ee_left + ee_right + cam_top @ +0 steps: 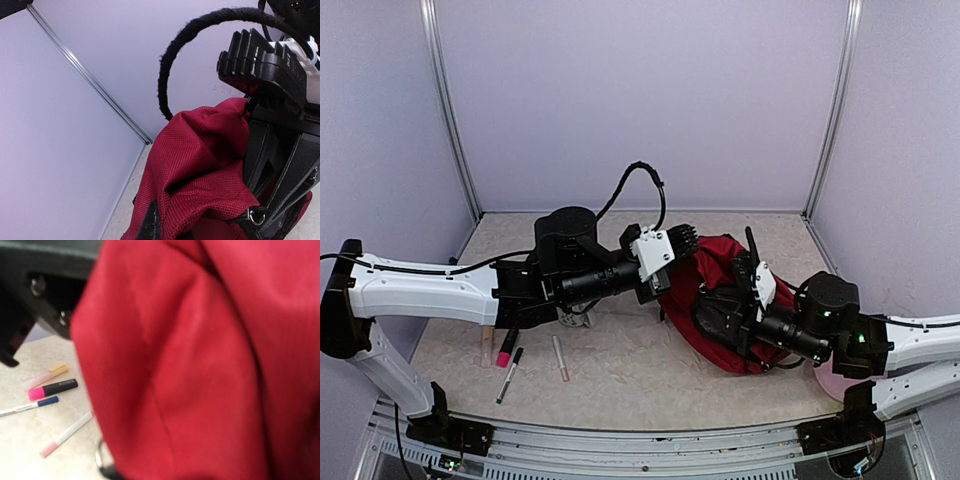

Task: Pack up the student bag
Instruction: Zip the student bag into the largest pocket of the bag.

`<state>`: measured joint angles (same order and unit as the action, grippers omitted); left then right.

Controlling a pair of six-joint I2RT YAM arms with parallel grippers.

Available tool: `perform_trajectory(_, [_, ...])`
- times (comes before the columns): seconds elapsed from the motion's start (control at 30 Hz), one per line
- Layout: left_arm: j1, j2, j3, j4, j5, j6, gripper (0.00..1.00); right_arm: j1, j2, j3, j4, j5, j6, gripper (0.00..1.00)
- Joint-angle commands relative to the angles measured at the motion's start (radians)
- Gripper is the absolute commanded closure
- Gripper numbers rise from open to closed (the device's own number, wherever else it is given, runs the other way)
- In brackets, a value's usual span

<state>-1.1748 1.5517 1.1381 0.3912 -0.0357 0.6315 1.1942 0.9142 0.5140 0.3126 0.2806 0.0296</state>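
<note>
Student bag [725, 305] lies right of centre on the table [620, 385], between the two arms. In the top view its long axis runs diagonally, from back-centre to near-right. The back end is pulled up toward the left gripper [680, 243]; the near end lies down by the right arm's wrist.

Left gripper: jaws closed on the bag's red fabric at that raised back edge. The left wrist view shows cloth bunched against the right gripper's black ribbed fingers [260, 65] and hanging down from them. That view also shows a metal ring [257, 216] on a zipper, too small to make out from the top. A black braided loop [172, 55] arcs above the fabric; can't tell if it belongs to the bag or is a cable.

Right gripper [748, 262]: pressed into the dark upper face of the bag. The right wrist view is filled with blurred red cloth and its fingers don't show, but it is partly open.

Only the top view gives the bag's outline. The right wrist view gives the pens best: pink highlighter [52, 388], blue-capped pen [30, 406], pink-tipped marker [65, 435] and yellow-capped marker [47, 375]. All lie loose on the table left of the bag.
</note>
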Motion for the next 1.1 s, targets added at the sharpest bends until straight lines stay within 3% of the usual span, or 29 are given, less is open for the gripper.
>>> perform_trajectory(0.0, [-0.021, 0.004, 0.045, 0.071, 0.026, -0.017, 1.0, -0.016, -0.016, 0.05, 0.056, -0.01, -0.037, 0.74])
perform_trajectory(0.3, [-0.022, 0.0, 0.048, 0.071, 0.038, -0.018, 1.0, -0.065, -0.057, 0.059, 0.034, 0.0, -0.059, 0.67])
perform_trajectory(0.37, [-0.023, -0.001, 0.048, 0.071, 0.043, -0.023, 1.0, -0.079, -0.054, 0.07, 0.027, -0.03, -0.068, 0.71])
perform_trajectory(0.6, [-0.023, 0.006, 0.05, 0.079, 0.045, -0.03, 1.0, -0.079, -0.015, 0.091, 0.016, -0.167, -0.09, 0.99])
perform_trajectory(0.8, [0.01, -0.001, 0.069, 0.065, 0.051, -0.054, 1.0, -0.08, -0.082, 0.029, -0.041, -0.266, -0.034, 1.0])
perform_trajectory(1.07, [0.055, 0.04, 0.168, -0.011, -0.041, -0.034, 1.0, -0.081, -0.121, -0.03, -0.189, -0.338, 0.107, 1.0])
